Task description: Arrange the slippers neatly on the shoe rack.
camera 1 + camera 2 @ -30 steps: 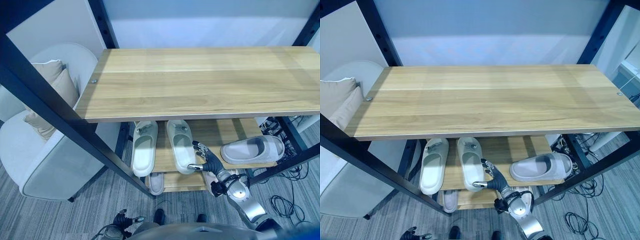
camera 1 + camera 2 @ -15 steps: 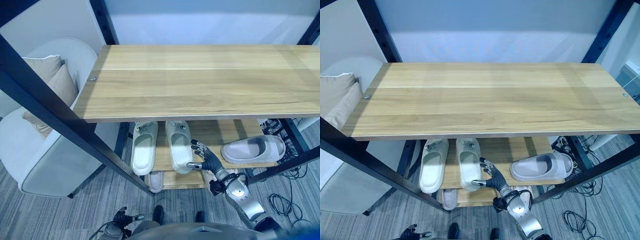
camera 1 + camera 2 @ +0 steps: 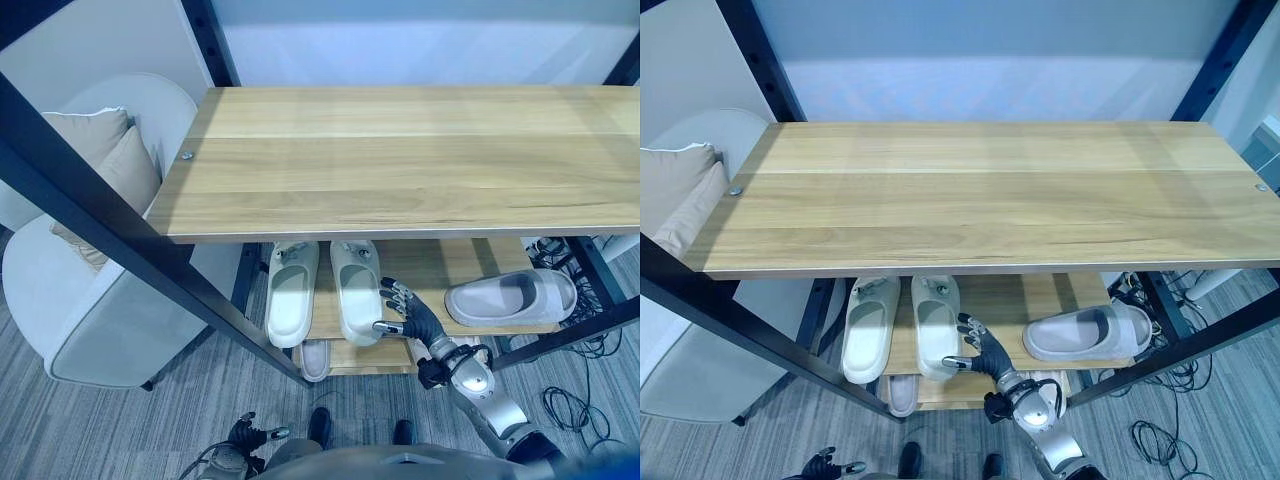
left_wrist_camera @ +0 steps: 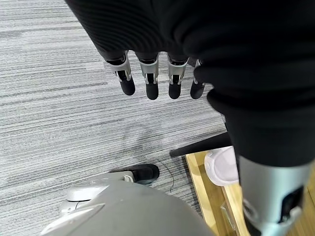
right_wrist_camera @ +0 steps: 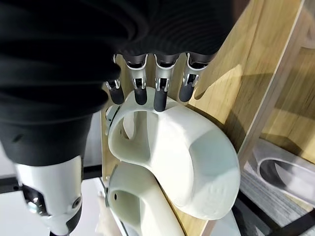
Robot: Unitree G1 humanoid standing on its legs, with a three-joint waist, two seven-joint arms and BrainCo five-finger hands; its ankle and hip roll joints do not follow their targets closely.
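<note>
Desk: Since a second ago, what has moved?

Caption writer: Little. The right hand edges slightly further in along the middle shelf, and the head camera drifts, so the whole rack sits differently in view. The slippers hold their places.

Desk: Where are they?

Caption writer: A pale pair stands side by side under the top board, the left slipper at nine o'clock of the right slipper. A grey slipper lies sideways at three o'clock of the hand, well apart from the pair. Another slipper shows on the lowest shelf.

Desk: And the hands?

Caption writer: The right hand reaches in from five o'clock, fingers straight and spread, tips at the strap of the nearer pale slipper, clasping nothing. The left hand hangs over the carpet, fingers relaxed.

Desk: How should the step go?

Caption writer: Probably a gentle, flat-fingered nudge along the slipper's side, keeping it parallel to its mate and its heel on the shelf edge.
</note>
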